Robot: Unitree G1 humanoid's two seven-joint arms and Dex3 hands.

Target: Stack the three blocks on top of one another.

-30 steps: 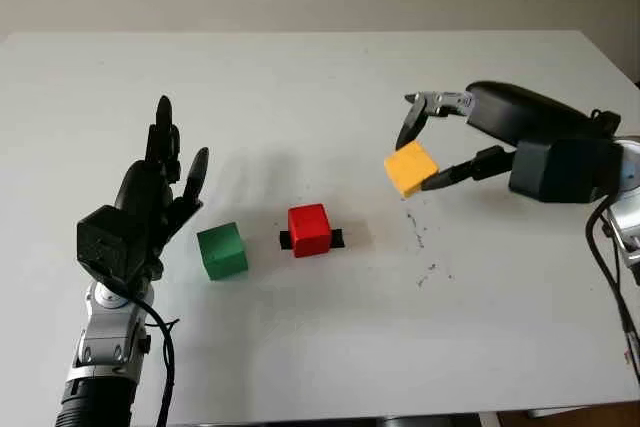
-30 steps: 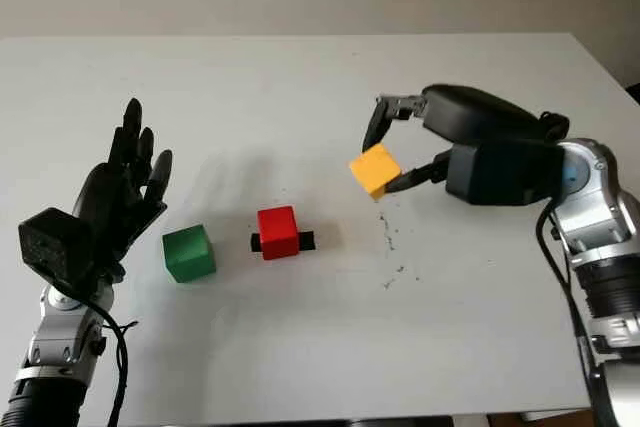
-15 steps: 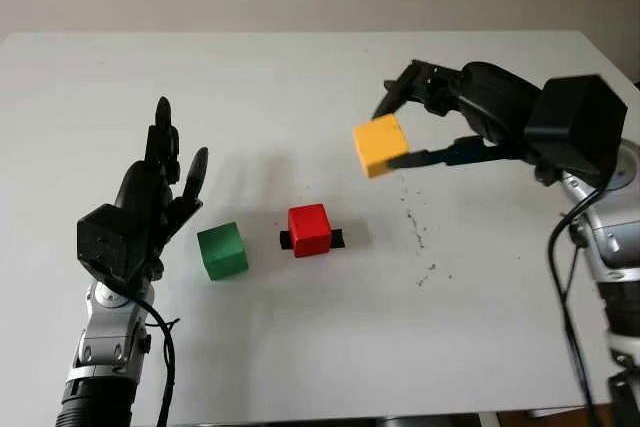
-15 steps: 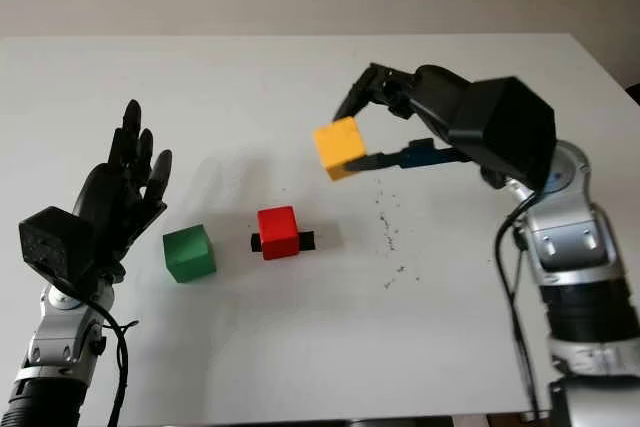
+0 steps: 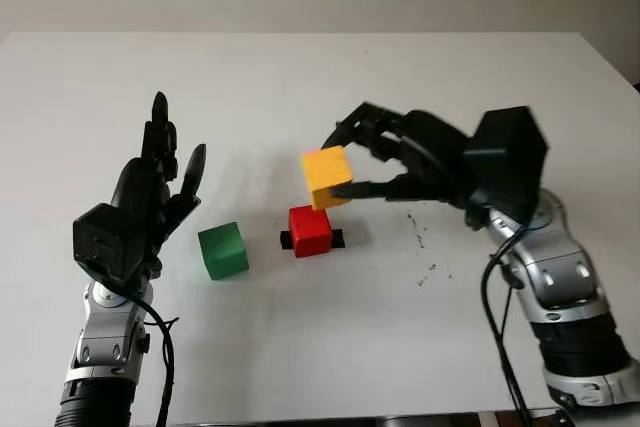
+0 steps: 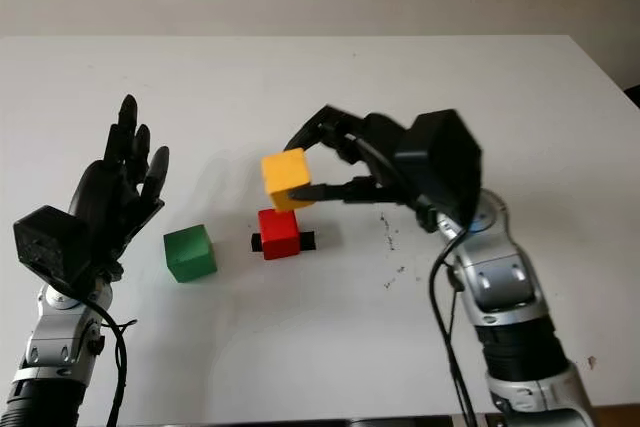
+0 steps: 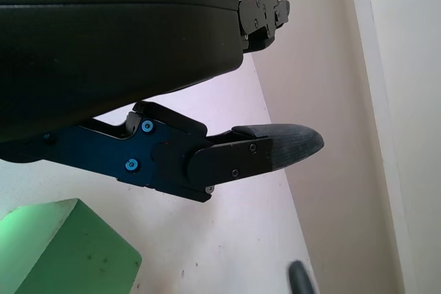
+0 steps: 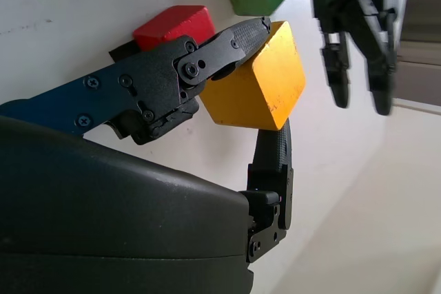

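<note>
White table [image 5: 300, 347], nothing stacked yet: our right hand [image 5: 352, 159] pinches the yellow cube [image 5: 327, 176] just above the red cube [image 5: 310, 230]; green cube [image 5: 222, 250] waits beside our open left hand [image 5: 150, 202].

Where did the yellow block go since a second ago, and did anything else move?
The right hand, holding the yellow block the whole time, carried it across the table toward the robot's left. The block now hangs just above the red block, not yet set down. The red block, the green block and the open left hand, raised beside the green block, stayed where they were.
</note>
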